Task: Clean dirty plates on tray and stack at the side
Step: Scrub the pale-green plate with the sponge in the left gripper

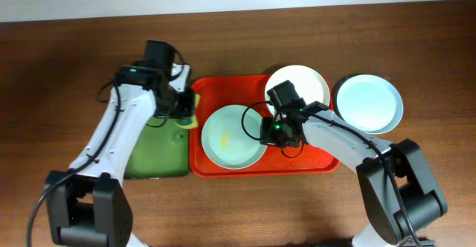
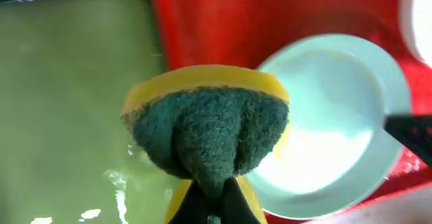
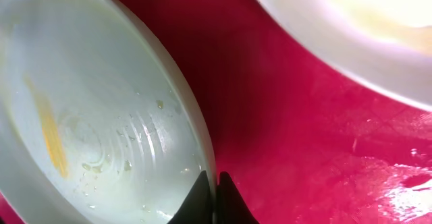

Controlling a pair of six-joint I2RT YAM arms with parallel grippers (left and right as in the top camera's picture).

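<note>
left tool (image 2: 214,187) pinches yellow-green sponge (image 2: 209,129) | right tool (image 3: 213,183) pinches rim of pale blue-green round plate (image 3: 88,116) inside big red plastic tray (image 3: 283,129)

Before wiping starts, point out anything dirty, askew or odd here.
The pale blue-green round plate on the red plastic tray carries a yellow smear. The cream-white round plate overhangs the tray's far rim instead of sitting inside it.

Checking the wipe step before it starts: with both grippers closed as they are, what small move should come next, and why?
Probably carry the left gripper and its sponge across onto the blue-green plate. The right gripper pinches that plate's rim, steadying it, and a yellow smear shows inside it.
</note>
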